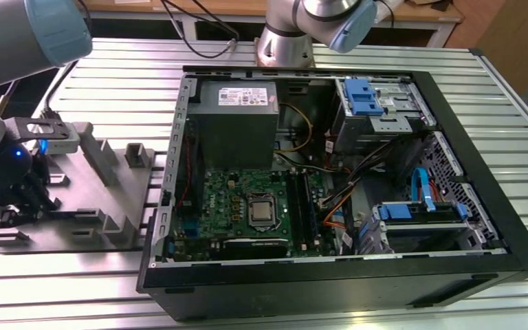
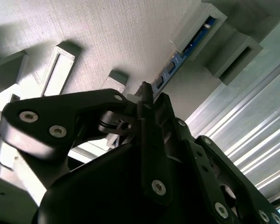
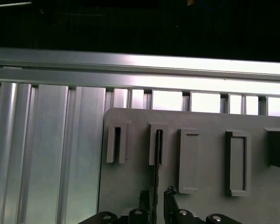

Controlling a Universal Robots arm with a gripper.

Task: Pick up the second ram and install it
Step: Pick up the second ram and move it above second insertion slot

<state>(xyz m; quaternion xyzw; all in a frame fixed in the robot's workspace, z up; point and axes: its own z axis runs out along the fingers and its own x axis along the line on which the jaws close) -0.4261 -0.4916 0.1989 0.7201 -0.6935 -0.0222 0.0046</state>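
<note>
A ribbed aluminium table (image 1: 337, 62) carries an open computer case (image 1: 484, 206) lying on its side, with the arm's base (image 1: 287, 34) behind it. Inside the case a grey power supply (image 1: 236, 117) sits above a green board (image 1: 236, 199). On the exterior view's left, just beside the case, lies a grey fixture plate (image 1: 108, 199) with raised holders. The gripper (image 1: 12, 206) hangs low over the plate's far left edge, well apart from the case. In the first wrist view the ram (image 3: 156, 168) shows edge-on as a thin dark strip, one end in a narrow slotted holder (image 3: 157, 147) on the plate and the other end running between the fingertips of the gripper (image 3: 155, 198). The fingertips are drawn in close on either side of it, not yet pinching the stick. In the second wrist view the ram (image 2: 177, 60) shows a blue face with small chips, slanting from a holder block (image 2: 210, 28) down to the gripper (image 2: 147, 93), whose black linkages are folded together around its near end. Other holders on the plate stand beside this one.
</note>
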